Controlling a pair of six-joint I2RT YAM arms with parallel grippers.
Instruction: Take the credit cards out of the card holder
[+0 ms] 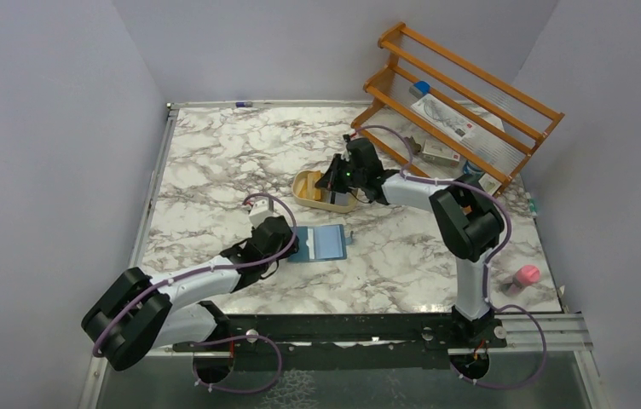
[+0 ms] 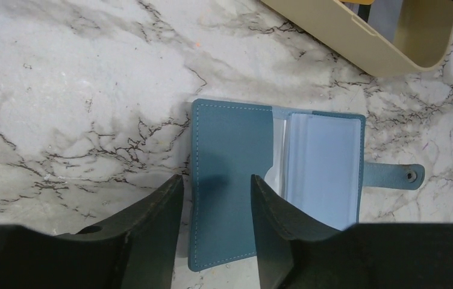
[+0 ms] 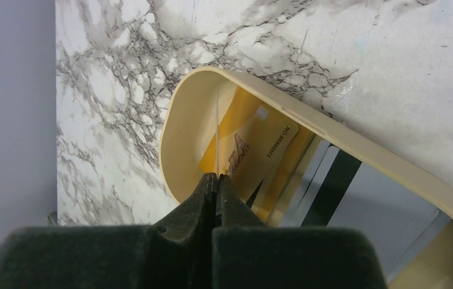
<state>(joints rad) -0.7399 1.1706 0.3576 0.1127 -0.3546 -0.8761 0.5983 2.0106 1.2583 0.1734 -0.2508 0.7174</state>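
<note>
1. Closest to the bases, the left gripper sits low over the white-and-grey marble tabletop. Its fingers are apart and not holding anything. They just straddle the near edge of the wallet's left cover.
2. That wallet is the small teal-blue folding card holder, lying flat and open like a book near the middle of the tabletop, with its snap tab sticking out to the side. The pale blue inner pocket facing up looks empty to me. There are a few clear sleeves stacked there though, so I can't tell if something is tucked in behind.
3. Further out is the tan oval plastic dish, just beyond the holder. The right gripper hangs over it with its fingers pinched tight on one thin pale card, seen edge-on and upright above the dish.
4. Already lying in the dish are a yellow-orange credit card and a few dark-striped cards, partly overlapping.
5. At the far back there's a slatted orange wooden rack with bits on it, not part of this.
6. My read is it's nearly done. Most cards are out and in the dish, and what's left is dropping the pinched one in, plus checking the sleeves for a straggler.
</note>
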